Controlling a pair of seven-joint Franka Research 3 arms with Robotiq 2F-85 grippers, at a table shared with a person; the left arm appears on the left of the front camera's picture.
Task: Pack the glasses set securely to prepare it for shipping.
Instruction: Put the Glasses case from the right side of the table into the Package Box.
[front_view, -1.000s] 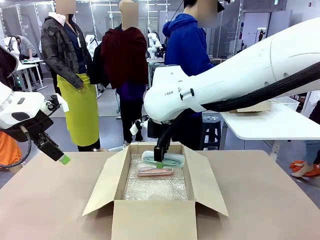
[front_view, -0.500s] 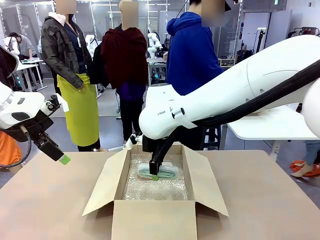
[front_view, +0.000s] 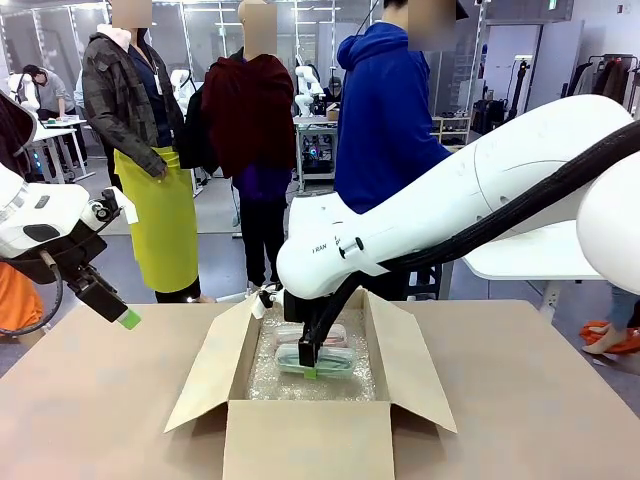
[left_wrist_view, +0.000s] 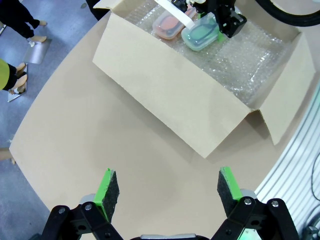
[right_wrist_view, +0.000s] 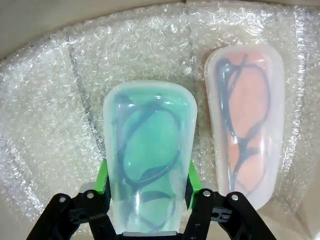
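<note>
Cardboard box — flaps splayed outward, top open. The right arm fills the middle of the opening, right gripper jaws clamped on the mint case. Clear case just beside it, narrow gap between. Bubble wrap toward the near wall bare. Surface left of the box bare — left gripper above it, jaws spread.

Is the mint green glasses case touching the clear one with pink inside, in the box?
Apart. In the right wrist view a narrow strip of bubble wrap runs between the mint green case and the clear pink case.
</note>
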